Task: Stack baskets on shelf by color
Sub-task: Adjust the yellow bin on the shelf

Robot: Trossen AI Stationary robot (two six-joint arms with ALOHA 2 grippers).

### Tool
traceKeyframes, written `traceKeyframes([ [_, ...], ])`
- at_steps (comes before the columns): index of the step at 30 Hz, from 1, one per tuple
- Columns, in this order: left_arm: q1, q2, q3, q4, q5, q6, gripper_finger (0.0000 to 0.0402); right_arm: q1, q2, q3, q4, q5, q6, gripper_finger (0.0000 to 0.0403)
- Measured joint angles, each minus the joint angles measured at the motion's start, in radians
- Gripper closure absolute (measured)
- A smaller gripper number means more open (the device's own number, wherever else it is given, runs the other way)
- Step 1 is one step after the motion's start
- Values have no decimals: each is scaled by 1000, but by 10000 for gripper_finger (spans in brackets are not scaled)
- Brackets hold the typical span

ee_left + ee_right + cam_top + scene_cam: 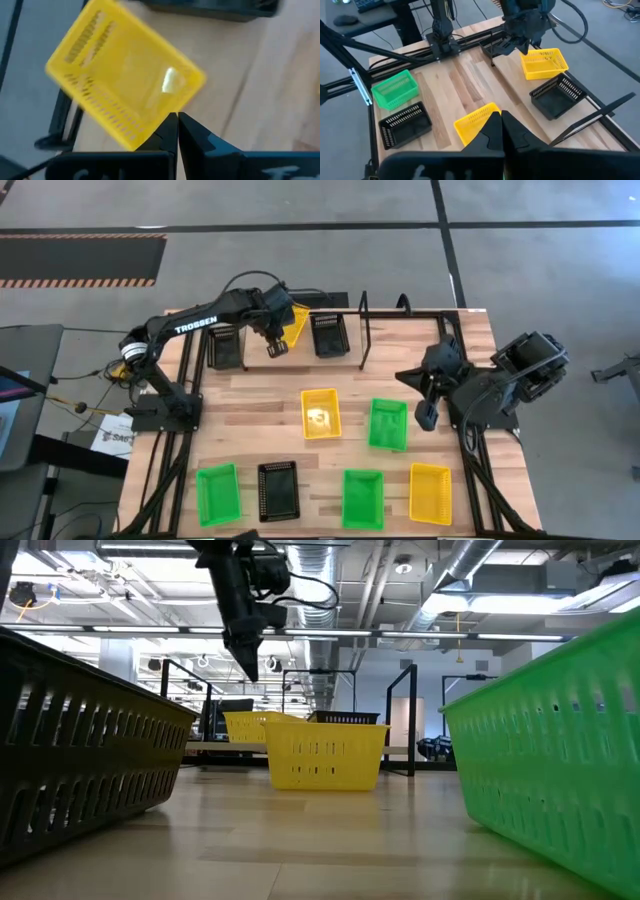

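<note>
Four baskets line the front of the table, a green one (218, 493), a black one (278, 491), a second green (363, 498) and a front yellow (430, 492). Behind them, mid-table, lie a middle yellow (320, 413) and a middle green (388, 424). The right gripper (425, 415) waits high above the table, its fingers pressed together and empty. At the back stands the shelf (362, 330), and that is where the work is. A tilted yellow basket (297, 323) sits askew on it between a left black basket (225, 345) and a right black basket (328, 333). The left gripper (275, 348) hangs right at its near corner, fingers pressed together with nothing visible between them. Whether the tips touch the rim I cannot tell. To my eye the job now is to settle that basket flat and square. I would push low on its wall with the closed tips, slowly, so it slides rather than tips further. I would watch the right black basket so it is not shoved along. A square yellow base matters here, since the other yellows will have to stack on it.
</note>
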Motion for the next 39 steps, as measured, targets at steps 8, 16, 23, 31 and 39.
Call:
traceKeyframes([
  [8,36,0,0,-4,-2,82,401,-26,0,0,0,3,-16,402],
  [16,41,0,0,-12,34,25,401,-26,0,0,1,11,-19,402],
  [23,39,-2,-51,10,90,167,381,-26,0,0,1,26,-22,402],
  [31,34,-2,-153,93,13,298,307,-25,0,0,2,26,-20,402],
  [39,28,-2,-159,134,15,441,287,-25,0,0,28,26,-20,402],
])
